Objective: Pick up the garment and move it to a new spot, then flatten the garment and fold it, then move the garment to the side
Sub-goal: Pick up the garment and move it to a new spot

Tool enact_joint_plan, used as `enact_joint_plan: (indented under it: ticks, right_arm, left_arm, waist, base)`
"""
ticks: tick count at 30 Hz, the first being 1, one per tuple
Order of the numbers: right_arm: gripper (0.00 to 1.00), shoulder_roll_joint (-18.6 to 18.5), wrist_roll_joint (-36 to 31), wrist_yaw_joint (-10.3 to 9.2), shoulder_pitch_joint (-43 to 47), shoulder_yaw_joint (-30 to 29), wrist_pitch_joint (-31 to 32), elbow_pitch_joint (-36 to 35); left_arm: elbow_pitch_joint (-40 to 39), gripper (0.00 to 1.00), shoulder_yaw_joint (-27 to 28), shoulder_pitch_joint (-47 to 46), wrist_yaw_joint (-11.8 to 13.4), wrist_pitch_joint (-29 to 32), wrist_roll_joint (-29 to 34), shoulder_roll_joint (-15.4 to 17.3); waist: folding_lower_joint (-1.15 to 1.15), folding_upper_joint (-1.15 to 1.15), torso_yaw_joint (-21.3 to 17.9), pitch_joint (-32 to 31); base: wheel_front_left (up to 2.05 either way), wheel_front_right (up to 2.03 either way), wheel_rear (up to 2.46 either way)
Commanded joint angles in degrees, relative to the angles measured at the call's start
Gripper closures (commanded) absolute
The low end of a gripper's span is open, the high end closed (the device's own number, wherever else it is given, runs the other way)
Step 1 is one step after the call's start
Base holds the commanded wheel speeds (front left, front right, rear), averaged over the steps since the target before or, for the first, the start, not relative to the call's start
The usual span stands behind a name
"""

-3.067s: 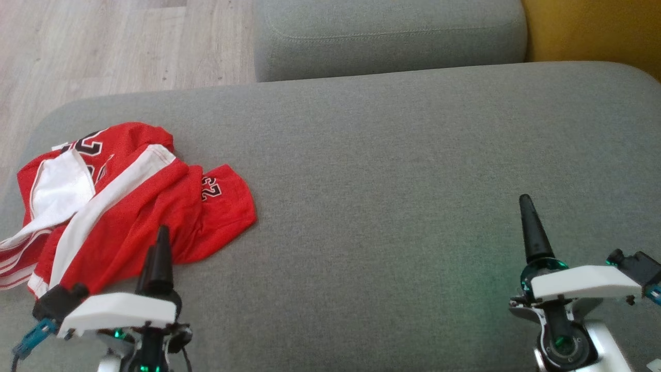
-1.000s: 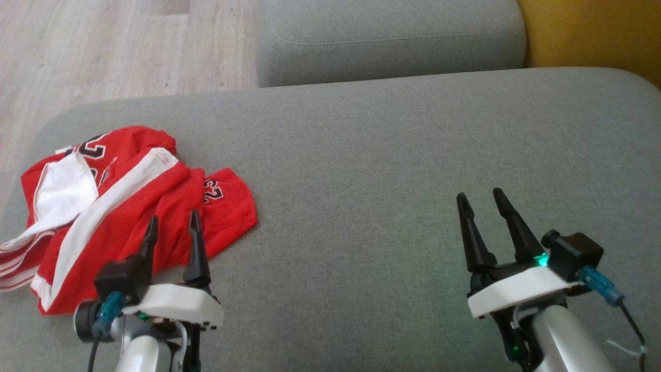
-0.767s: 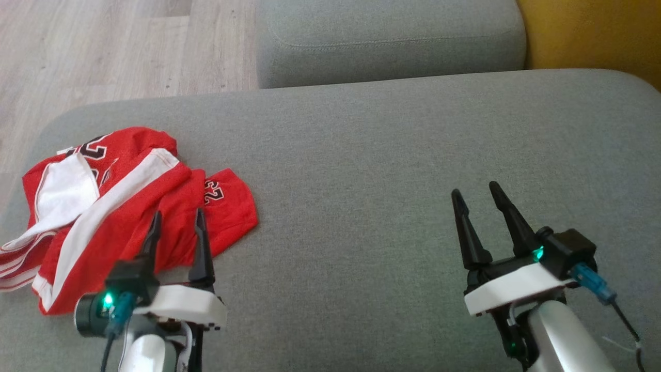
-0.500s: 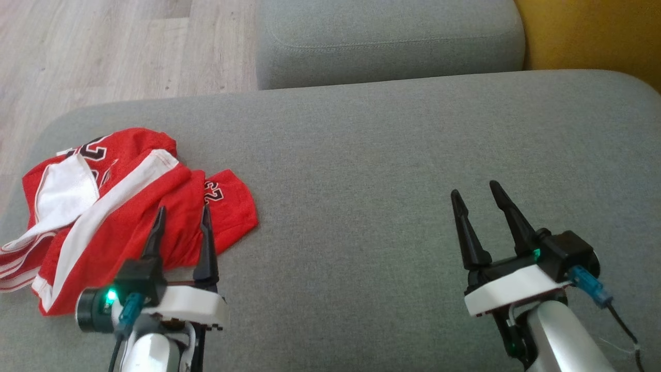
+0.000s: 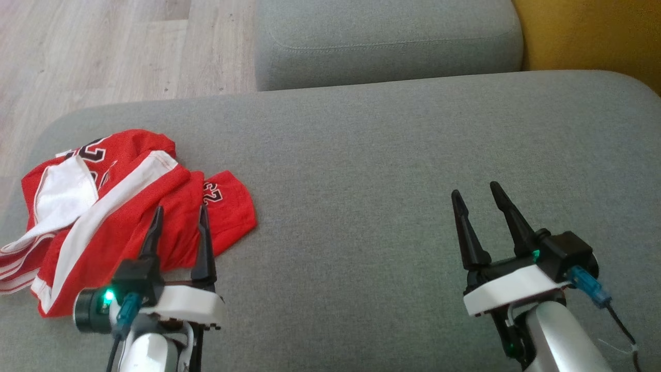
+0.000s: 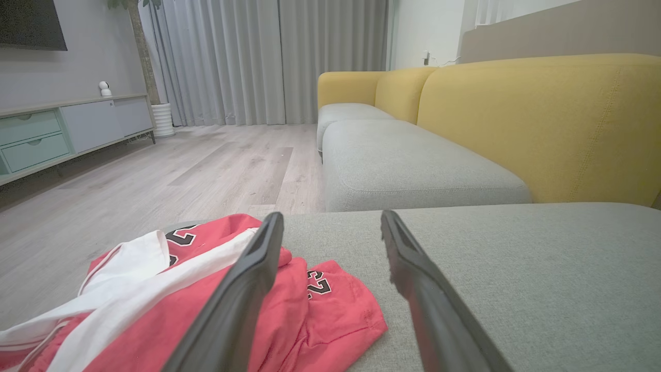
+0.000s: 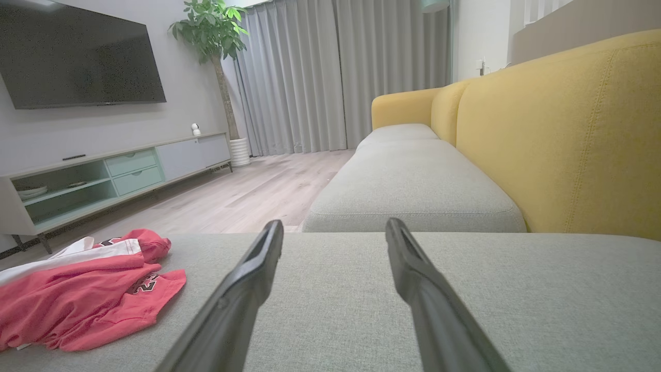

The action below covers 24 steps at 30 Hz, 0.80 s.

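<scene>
The garment (image 5: 129,212) is a red jersey with white trim and black numbers, lying crumpled at the left end of the grey sofa seat (image 5: 392,170). It also appears low in the left wrist view, garment (image 6: 320,315), and at the lower left of the right wrist view, garment (image 7: 88,294). My left gripper (image 5: 178,211) hovers open over the garment's near right edge, nothing between its fingers. My right gripper (image 5: 475,187) stands open above bare seat fabric, far to the right of the garment.
A second grey seat cushion (image 5: 387,41) lies beyond the seat, with a yellow sofa back (image 5: 594,36) at the upper right. Wooden floor (image 5: 103,51) runs past the seat's left and far edge. A TV cabinet (image 7: 103,175) stands across the room.
Both grippers turned from edge-on to showing two spread fingers and shifted inward. Over the last second the left gripper stayed nearly still over the garment; the garment has not moved.
</scene>
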Motion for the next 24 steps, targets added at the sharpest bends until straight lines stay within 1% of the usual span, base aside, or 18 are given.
enact_joint_plan:
  ticks: [1,7,11,17,18,24]
  right_arm:
    - [0.0,0.3,-0.6,0.44,-3.1,0.9,-0.6,-1.6]
    - [0.0,0.3,-0.7,0.44,-3.0,1.1,-0.6,-1.5]
    - [0.0,0.3,-0.2,0.44,-2.9,1.4,-0.6,-1.6]
    - [0.0,0.5,1.0,0.44,-2.3,2.1,-0.6,-2.0]
    - [0.0,0.5,1.0,0.44,-2.3,2.1,-0.6,-2.0]
    - [0.0,0.5,1.9,0.44,-1.8,2.5,-0.6,-2.6]
  left_arm:
    - [-1.9,0.0,2.3,-3.1,0.1,-0.7,0.4,0.6]
    - [-1.4,0.0,2.5,-3.2,-0.1,-0.7,0.2,0.5]
    - [-0.4,0.0,2.5,-3.4,0.0,-0.7,0.2,0.5]
    - [0.2,0.0,3.5,-3.4,0.2,-0.7,-0.8,0.5]
    - [0.2,0.0,3.5,-3.4,0.2,-0.7,-0.8,0.5]
    - [0.4,0.0,4.6,-3.0,0.7,-0.7,-1.2,0.5]
  waist:
    - [0.0,0.0,0.0,0.0]
    - [0.0,0.0,0.3,-0.2]
    - [0.0,0.0,1.7,-0.4]
    - [0.0,0.0,5.5,-0.8]
    - [0.0,0.0,5.5,-0.8]
    - [0.0,0.0,10.4,-1.0]
  base:
    - [0.0,0.0,0.0]
    - [0.0,0.0,0.0]
    - [0.0,0.0,0.0]
    - [0.0,0.0,0.0]
    - [0.0,0.0,0.0]
    - [0.0,0.0,0.0]
